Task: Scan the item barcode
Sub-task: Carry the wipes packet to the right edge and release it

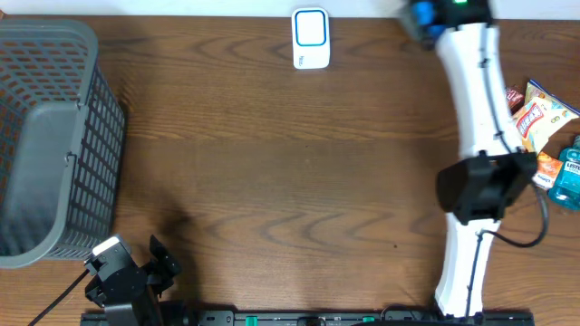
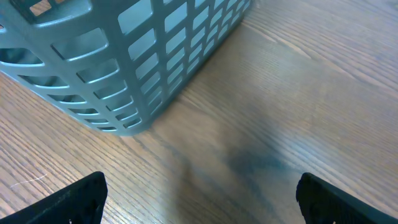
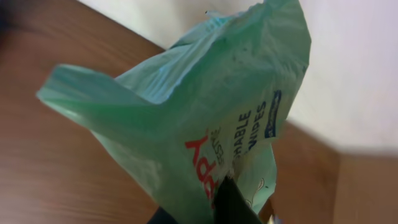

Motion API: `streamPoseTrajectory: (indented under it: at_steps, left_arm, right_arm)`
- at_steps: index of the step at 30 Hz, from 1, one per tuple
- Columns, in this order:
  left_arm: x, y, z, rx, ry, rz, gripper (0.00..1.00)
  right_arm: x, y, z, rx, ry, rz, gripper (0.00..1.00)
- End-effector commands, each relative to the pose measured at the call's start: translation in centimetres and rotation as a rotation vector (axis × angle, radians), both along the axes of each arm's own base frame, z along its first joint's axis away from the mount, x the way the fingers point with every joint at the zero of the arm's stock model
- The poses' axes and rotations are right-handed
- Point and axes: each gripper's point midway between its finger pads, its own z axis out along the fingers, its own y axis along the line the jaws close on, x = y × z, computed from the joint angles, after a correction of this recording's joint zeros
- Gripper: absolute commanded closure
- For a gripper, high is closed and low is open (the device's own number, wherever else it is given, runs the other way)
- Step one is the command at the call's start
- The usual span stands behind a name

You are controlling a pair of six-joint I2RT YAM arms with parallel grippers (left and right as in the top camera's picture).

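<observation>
Wipes pack (image 3: 205,112) hangs pinched in the right gripper (image 3: 214,206) near the table (image 1: 272,136) far edge; left gripper (image 2: 199,193) stands wide beside the basket (image 2: 124,62).

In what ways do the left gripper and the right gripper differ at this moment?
The left gripper is open and empty; the right gripper is shut on a green wipes pack. The left hangs low over the table beside the grey basket; the right is at the table's far edge. Both have dark fingers.

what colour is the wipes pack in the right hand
The wipes pack is pale mint green with red and dark blue lettering, clearest in the right wrist view.
</observation>
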Motion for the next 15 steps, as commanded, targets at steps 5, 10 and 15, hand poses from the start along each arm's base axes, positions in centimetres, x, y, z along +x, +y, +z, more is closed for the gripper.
streamPoseTrajectory:
  at_steps: [5, 10, 15]
  left_arm:
    - [-0.1, 0.2, 0.4, 0.000, -0.014, 0.014, 0.03]
    - [-0.1, 0.2, 0.4, 0.000, -0.014, 0.014, 0.03]
    - [-0.1, 0.2, 0.4, 0.000, -0.014, 0.014, 0.03]
  right_arm:
    - [-1.7, -8.3, -13.0, 0.078, 0.191, -0.244, 0.99]
    - [-3.2, -11.4, -16.5, 0.052, 0.225, -0.329, 0.99]
    - [-5.1, -15.3, -19.5, 0.012, 0.239, -0.434, 0.96]
